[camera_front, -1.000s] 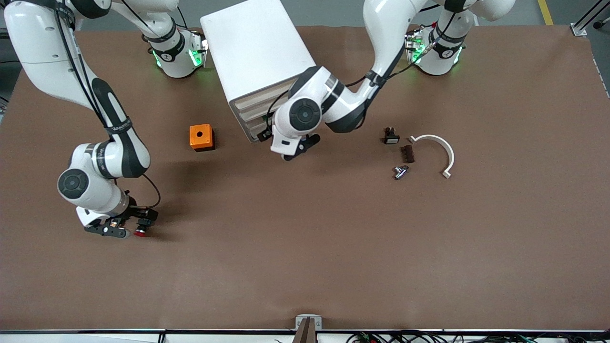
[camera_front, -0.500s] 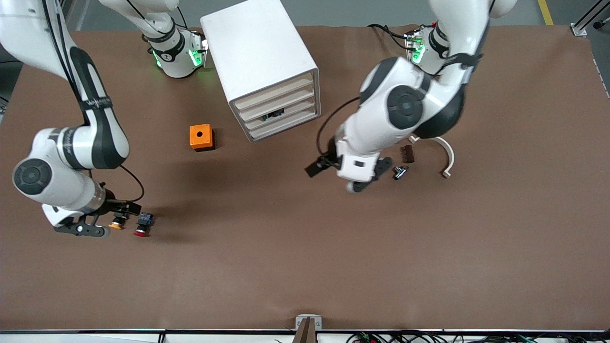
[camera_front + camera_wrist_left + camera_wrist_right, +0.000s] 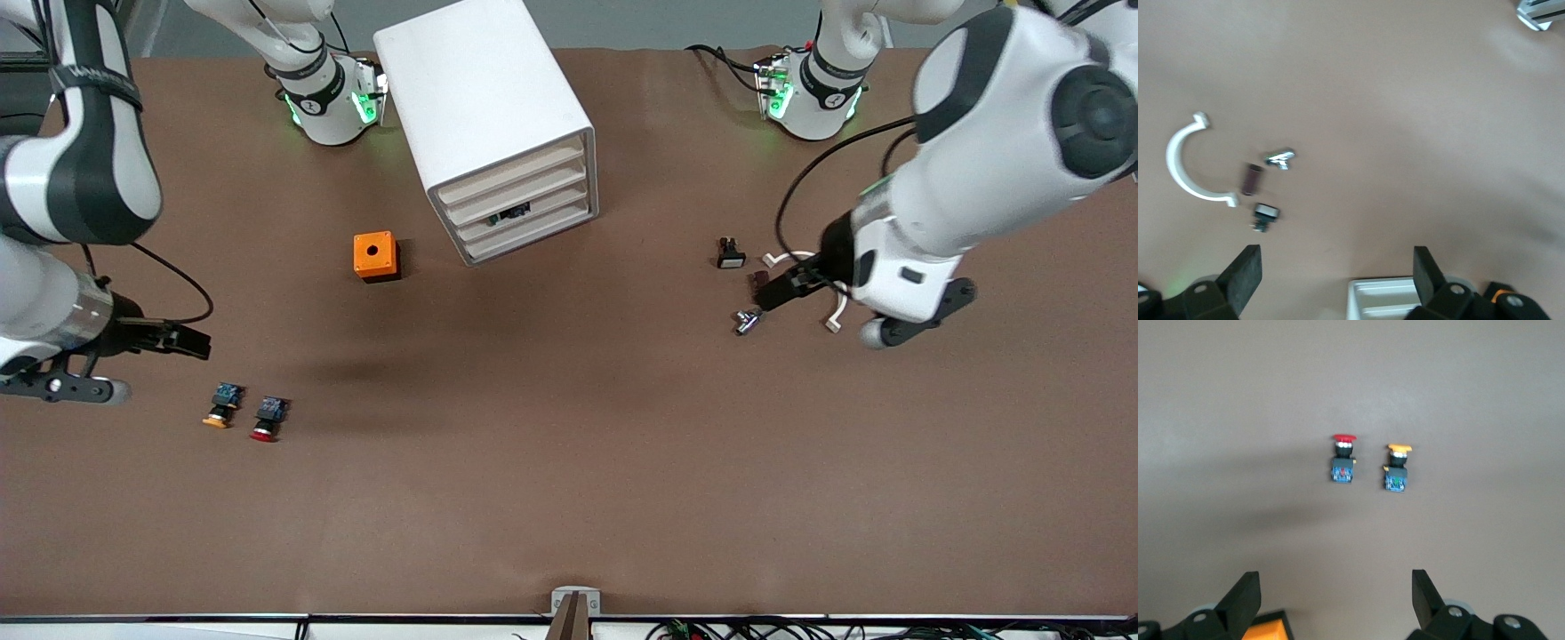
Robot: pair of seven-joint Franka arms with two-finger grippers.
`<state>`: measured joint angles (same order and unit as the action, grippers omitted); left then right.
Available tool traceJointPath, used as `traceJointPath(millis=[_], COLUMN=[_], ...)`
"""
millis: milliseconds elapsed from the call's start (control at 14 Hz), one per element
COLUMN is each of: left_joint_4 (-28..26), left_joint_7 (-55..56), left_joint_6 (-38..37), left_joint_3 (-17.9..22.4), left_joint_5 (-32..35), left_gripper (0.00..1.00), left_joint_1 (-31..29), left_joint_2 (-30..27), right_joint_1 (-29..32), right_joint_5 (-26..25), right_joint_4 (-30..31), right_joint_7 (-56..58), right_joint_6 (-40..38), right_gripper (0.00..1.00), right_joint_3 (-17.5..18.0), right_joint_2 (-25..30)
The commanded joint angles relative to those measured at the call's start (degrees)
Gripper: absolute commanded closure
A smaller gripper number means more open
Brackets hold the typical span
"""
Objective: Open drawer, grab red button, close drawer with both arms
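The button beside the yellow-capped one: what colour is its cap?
Red, on the button; the right wrist view shows it best.

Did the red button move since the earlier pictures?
No. The red button lies at the same spot, nearer the front camera than the orange cube. Only the right pincer has pulled away from it.

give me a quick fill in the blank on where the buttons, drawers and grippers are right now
1. The red button lies on the table beside a button with a ____ cap.
2. All four drawers of the cabinet are ____.
3. The right gripper is open and holds ____.
4. The left gripper hangs over the white curved ____.

Missing words: yellow-orange; shut; nothing; bracket
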<state>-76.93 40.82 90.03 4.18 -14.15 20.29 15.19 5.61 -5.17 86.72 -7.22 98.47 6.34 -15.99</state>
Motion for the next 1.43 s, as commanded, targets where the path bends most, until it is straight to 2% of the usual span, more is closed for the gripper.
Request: traceJointPath(millis=[0, 214, 571, 786, 1000, 1071, 1214, 1357], left_joint_4=[-1.73, -1.91, -2.96, -2.96, -5.5, -5.94, -5.77, -5.69], left_joint_7=[-9.75, -21.27, -31.66, -35.2, -35.2, -35.2, -35.2, -35.28], left_joint_6=[-3.09, -7.13, -7.41, -6.27, 0.47, 1.89, 2.26, 1.74], left_joint_3=[-0.58, -0.84, -1.19, -6.98, -7.87, -7.96, -8.66, -8.66], left_joint_5=[1.06, 2.02, 8.69, 10.62, 13.01, 13.01, 12.92, 12.83], left_gripper=[0.0, 0.0, 0.0, 0.0, 0.0, 0.0, 0.0, 0.0], left_joint_1=[-4.89, -10.96, -15.18, -21.42, -21.52, -21.52, -21.43, -21.52], left_joint_2=[-2.27, -3.76, -5.17, -5.09, -5.17, -5.18, -5.52, -7.54], right_joint_1=[-0.68, -0.77, -0.86, -1.47, -3.4, -4.89, -10.85, -11.32], right_joint_5=[0.86, 1.03, 2.09, 2.27, 2.79, 4.79, 7.62, 7.28], right_joint_4=[-5.93, -6.21, -5.77, -4.37, -3.49, -2.53, 1.24, 1.35], right_joint_7=[0.89, 1.15, 1.68, 1.68, 0.63, 0.54, 0.97, 1.41], right_joint_6=[-7.31, -10.92, -13.83, -13.83, -13.05, -11.3, -7.61, -9.43], right_gripper=[0.0, 0.0, 0.0, 0.0, 0.0, 0.0, 0.0, 0.0], right_joint_3=[0.25, 0.25, -0.01, -0.97, -1.94, -4.81, -13.5, -13.81], right_joint_2=[0.6, 5.6, 10.71, 11.5, 11.77, 11.94, 13.78, 15.19])
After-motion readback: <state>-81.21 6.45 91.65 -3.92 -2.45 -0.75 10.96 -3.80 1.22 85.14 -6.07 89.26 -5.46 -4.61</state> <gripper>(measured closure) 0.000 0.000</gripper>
